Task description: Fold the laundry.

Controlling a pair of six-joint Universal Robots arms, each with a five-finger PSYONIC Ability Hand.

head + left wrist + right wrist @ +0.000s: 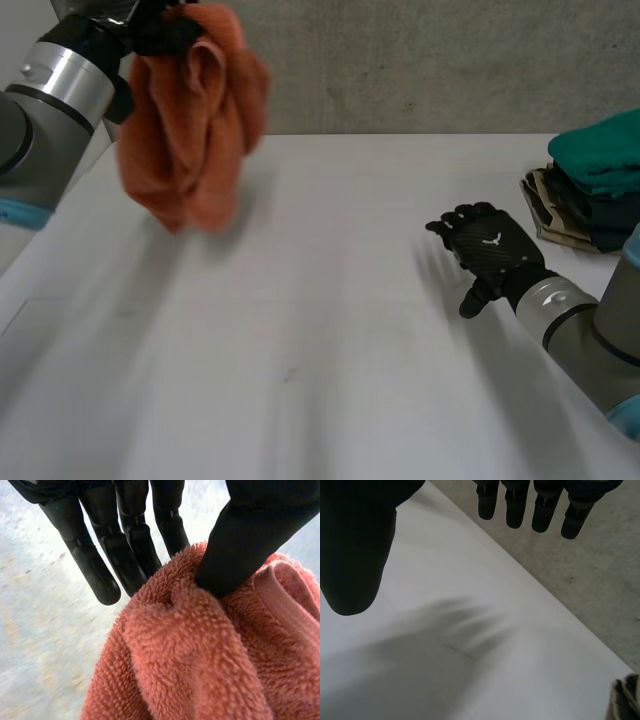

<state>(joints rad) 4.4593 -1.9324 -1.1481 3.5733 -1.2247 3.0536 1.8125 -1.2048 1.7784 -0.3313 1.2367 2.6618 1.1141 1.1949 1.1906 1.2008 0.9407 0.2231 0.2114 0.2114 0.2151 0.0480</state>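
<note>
At the upper left of the frame, the left hand [160,32] pinched a bunched orange towel [190,120] between thumb and fingers, and the towel hung above the white table [320,380]. At the right of the frame, the right hand [490,248] held nothing, its fingers [515,507] relaxed and apart. It seemed to hover just over the table, though contact was hard to judge. A stack of folded clothes [600,170] sat at the far right edge.

Left hand [165,32] raised high, pinching shut; right hand [490,248] low, fingers relaxed.
</note>
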